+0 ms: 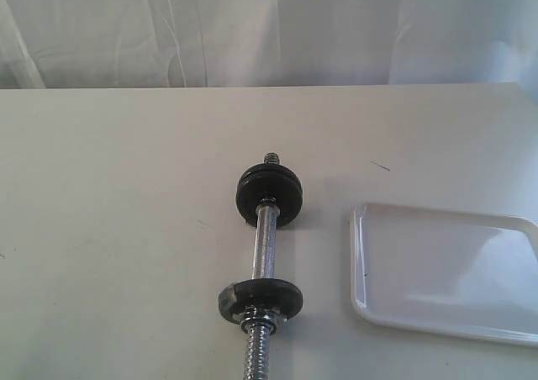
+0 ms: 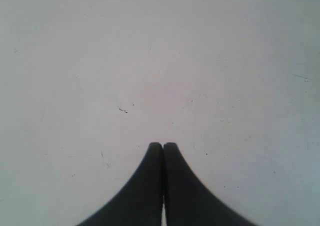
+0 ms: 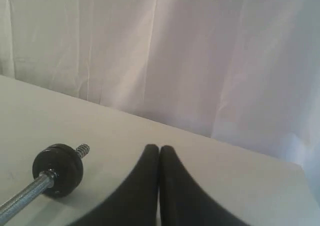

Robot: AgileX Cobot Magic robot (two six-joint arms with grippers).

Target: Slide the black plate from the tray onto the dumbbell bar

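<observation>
The dumbbell bar [image 1: 264,241] is lying on the pale bench [image 1: 126,229] near the middle of the exterior view, running from the near edge away toward the white cloth backdrop [image 1: 252,27]. One black plate [image 1: 261,298] is sitting on the bar's near half, threaded onto the rod, with the coarse screw thread [image 1: 256,350] sticking out past it toward the camera. At the far end a thicker black stack [image 1: 268,194], which looks like two plates pressed together, is sitting on the bar with a short threaded stub [image 1: 271,157] poking out beyond it. The smoother chrome middle is showing between the two sets of plates.

The white tray [image 1: 359,262] is resting on the bench to the right of the bar, apart from it, its glossy floor catching the light.

The left gripper [image 2: 162,147] is hanging above bare bench, its black fingers [image 2: 150,181] pressed together and gripping nothing. The right gripper [image 3: 159,149] is also pinching its fingers [image 3: 145,181] tight with nothing between them; its wrist view is looking across the bench at the backdrop, with the far stack and the stub beyond it off to one side of the fingers. Neither gripper is showing in the exterior view.
</observation>
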